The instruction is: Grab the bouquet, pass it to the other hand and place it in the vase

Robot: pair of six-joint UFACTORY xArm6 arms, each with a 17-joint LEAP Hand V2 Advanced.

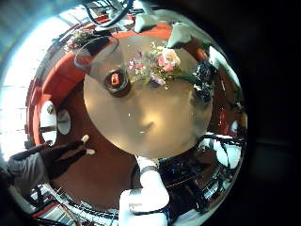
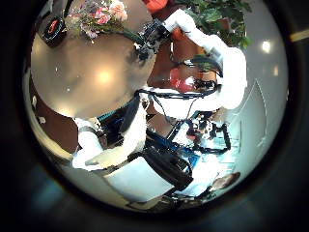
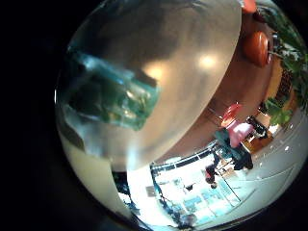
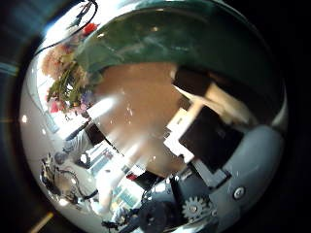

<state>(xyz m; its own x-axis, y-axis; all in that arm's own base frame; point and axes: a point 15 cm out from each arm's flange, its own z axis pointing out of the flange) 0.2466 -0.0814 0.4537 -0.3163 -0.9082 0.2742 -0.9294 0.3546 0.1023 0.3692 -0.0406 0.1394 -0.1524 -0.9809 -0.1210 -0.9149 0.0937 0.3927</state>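
Observation:
In the left little finger side palm view the bouquet [image 1: 155, 66] lies across the far part of the round table [image 1: 155, 118], seen from high above. My right hand [image 1: 202, 80] is at the stem end, fingers curled round the stems. The wrapped stems [image 3: 111, 91] show in the left part of the right little finger side palm view. The flowers [image 4: 68, 83] show in the right thumb side palm view. My left hand is high over the table.
A curved bench [image 1: 52, 85] runs round the table's side beyond the vase. A small stool [image 1: 62, 121] stands on the floor beside the table. The near half of the tabletop [image 2: 87, 82] is bare.

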